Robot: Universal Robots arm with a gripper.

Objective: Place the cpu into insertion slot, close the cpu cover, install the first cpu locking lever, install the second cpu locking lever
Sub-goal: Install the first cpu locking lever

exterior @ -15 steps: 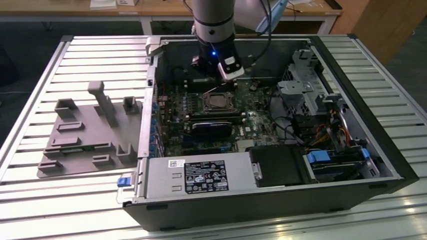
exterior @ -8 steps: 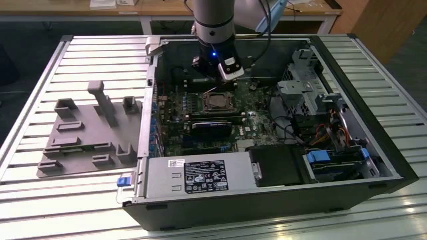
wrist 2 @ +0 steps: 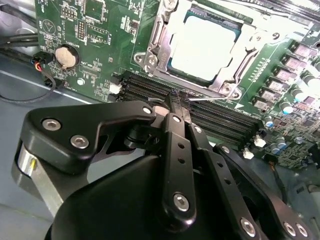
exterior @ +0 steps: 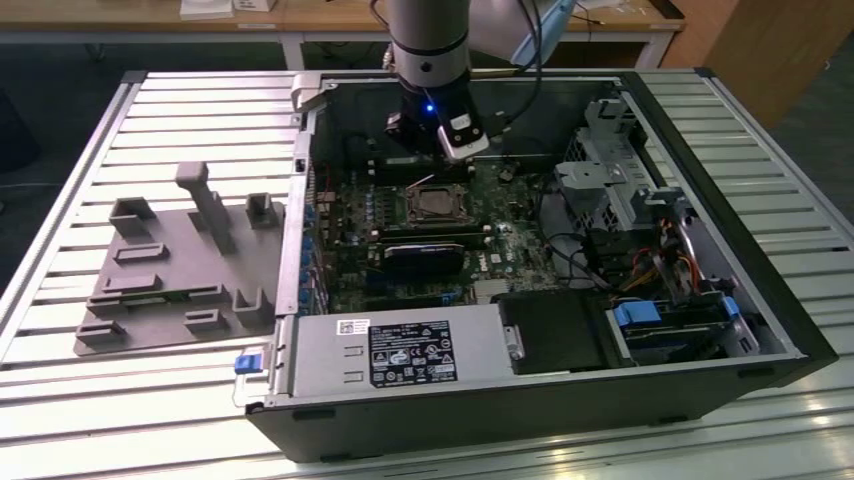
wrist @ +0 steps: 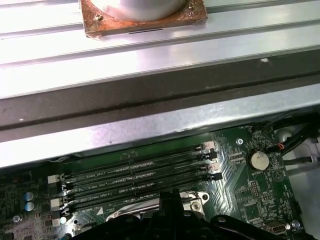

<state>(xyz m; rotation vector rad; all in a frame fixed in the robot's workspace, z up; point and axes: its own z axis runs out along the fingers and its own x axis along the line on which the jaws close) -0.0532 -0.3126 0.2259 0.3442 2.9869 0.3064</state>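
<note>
1 cpu (wrist 2: 207, 45) — dull silvery square, seated in insertion slot (wrist 2: 155, 47), gripper (wrist 2: 176, 102) fingers pinched together beside it

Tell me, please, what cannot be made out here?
Second wrist view: glare washes out the cpu top; the tool hides part of the memory slots.
First wrist view: the tool covers most of the insertion slot.
Exterior view: cpu cover too small to judge latching.

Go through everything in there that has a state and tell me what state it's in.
cpu: seated in the insertion slot.
cpu cover: down around the cpu.
gripper: shut, at the memory slots.
memory slots: empty.
computer case: side open.
</note>
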